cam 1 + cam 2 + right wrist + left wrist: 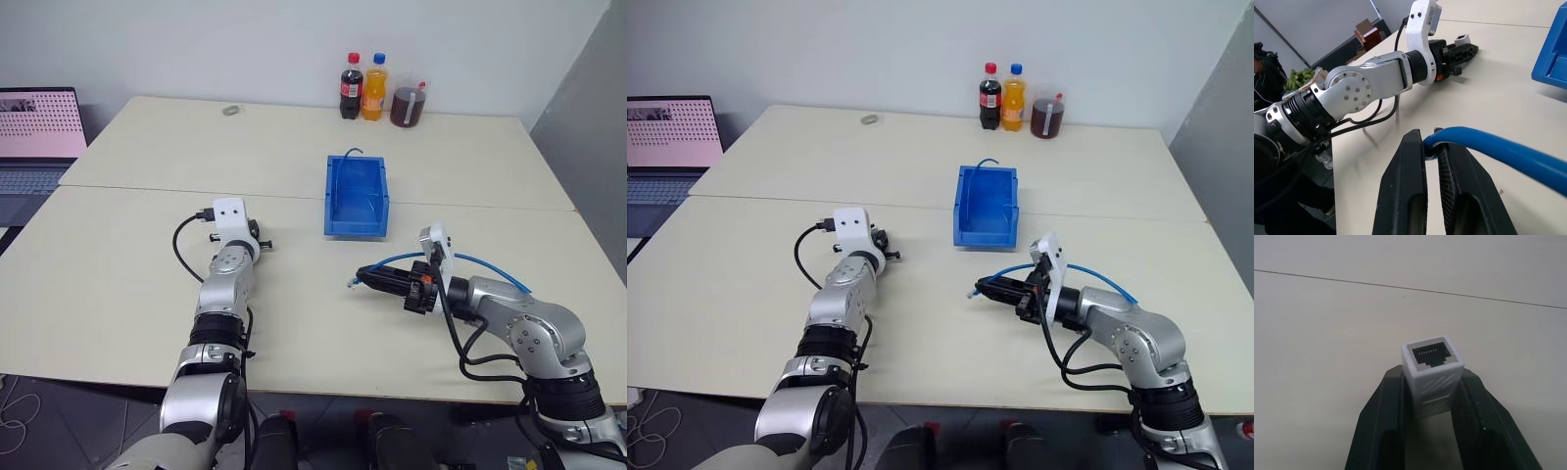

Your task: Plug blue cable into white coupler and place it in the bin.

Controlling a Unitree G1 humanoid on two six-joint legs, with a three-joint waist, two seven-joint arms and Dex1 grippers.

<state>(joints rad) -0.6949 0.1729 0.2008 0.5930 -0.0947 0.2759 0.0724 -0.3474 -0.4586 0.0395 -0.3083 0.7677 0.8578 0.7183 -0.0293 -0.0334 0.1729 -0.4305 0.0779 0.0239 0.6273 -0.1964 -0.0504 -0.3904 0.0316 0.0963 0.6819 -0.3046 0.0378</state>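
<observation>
I see a bright blue bin on a pale cream table. Light blue cable between black fingers. White coupler, dark socket face, diagonal ribbing on its side. At the back, a dark cola bottle with red cap and an orange bottle with blue cap.

Your robot's arms: silver metal, black joints, white wrist blocks

You see each arm built of rounded silver-grey segments with black ribbed collars between them. The left arm shows a round plate ringed with small screws, and a loose black cable loops beside its wrist. A white boxy camera housing caps each wrist. The fingers are matte black wedges, ridged on their inner faces. An orange-red spot marks each gripper base.
</observation>
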